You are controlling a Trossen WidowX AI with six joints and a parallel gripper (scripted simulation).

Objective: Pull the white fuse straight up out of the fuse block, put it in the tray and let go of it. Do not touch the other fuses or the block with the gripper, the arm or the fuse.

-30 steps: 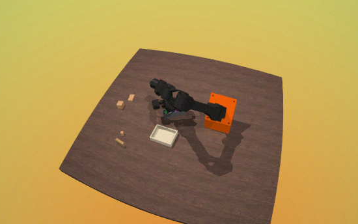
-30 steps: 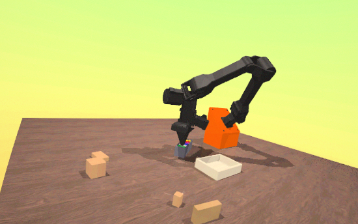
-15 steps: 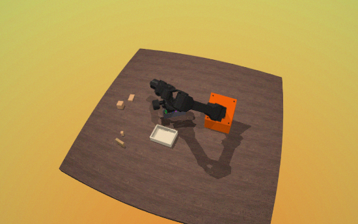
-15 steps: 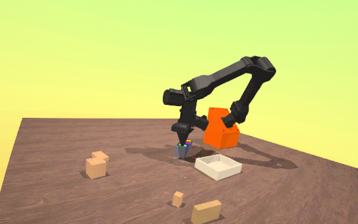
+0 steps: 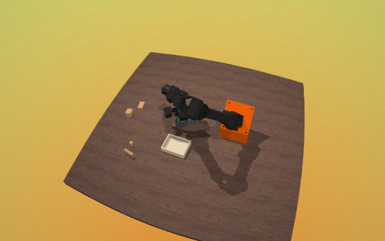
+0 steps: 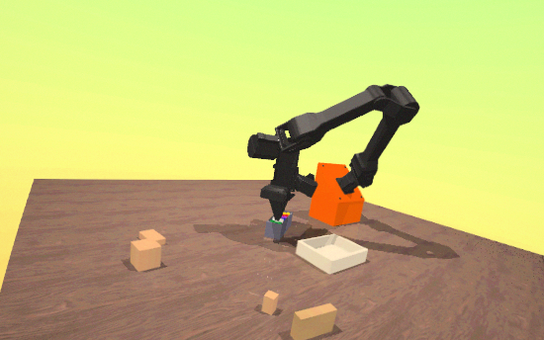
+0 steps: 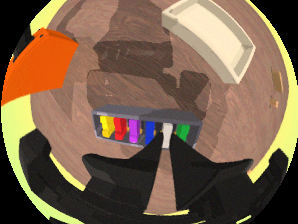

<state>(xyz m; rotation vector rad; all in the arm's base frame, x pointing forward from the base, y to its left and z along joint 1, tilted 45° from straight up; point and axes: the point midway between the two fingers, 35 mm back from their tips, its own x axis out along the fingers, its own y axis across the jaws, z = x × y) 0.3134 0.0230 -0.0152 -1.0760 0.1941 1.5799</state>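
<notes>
White fuse [image 7: 166, 135] sits in the fuse block [image 7: 148, 127], second slot from the right end of the row in the wrist view, blue fuse [image 7: 150, 132] on one side and green fuse [image 7: 181, 131] on the other, both just beside it. Looks like a small, stiff, light plastic piece, smooth-faced, so probably slippery; only the top stub stands proud of the block, so that stub is the place to take hold, on its two flat sides, high enough that the fingertips stay off the block rim. Pincer [image 7: 165, 152] is clamped on that white stub, fingers pointing straight down onto it in the exterior view; fuse not yet lifted, as far as I can tell. Clearance to the blue and green neighbours is tight, can't tell from the wrist view whether the fingers are touching them. Judgement: the lift needs to be purely vertical, any tilt drags the fuse against a neighbour or rocks the block, and a light block may come up with the fuse if the fit is snug. Red, purple and yellow fuses sit further along the row, away from the grip. Tray [image 6: 331, 252] is near the block on the tabletop [image 6: 69, 306], open side up. Orange arm base [image 6: 335, 200] behind, wooden blocks [image 6: 145, 254] well apart.
</notes>
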